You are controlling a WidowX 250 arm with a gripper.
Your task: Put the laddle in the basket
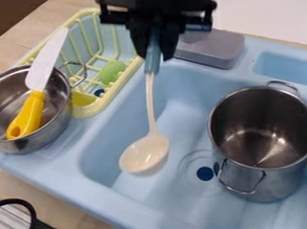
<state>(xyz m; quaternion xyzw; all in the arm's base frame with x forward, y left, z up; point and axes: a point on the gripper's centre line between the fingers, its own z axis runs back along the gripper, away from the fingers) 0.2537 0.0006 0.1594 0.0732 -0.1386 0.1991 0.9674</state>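
The ladle [146, 154] is grasped at its handle [153, 57] by the fingers [171, 38] and is held over the sink [178, 97], so the picking seems done, while carrying and releasing into the basket [123, 80], at the sink's far corner, are left.

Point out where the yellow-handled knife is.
It lies across the smaller metal pot at the left, its blade beside the yellow dish rack.

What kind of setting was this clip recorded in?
Apparently a toy kitchen set up on a wooden surface: a light blue play sink, a small yellow dish rack at its corner, and a metal pot standing in the basin.
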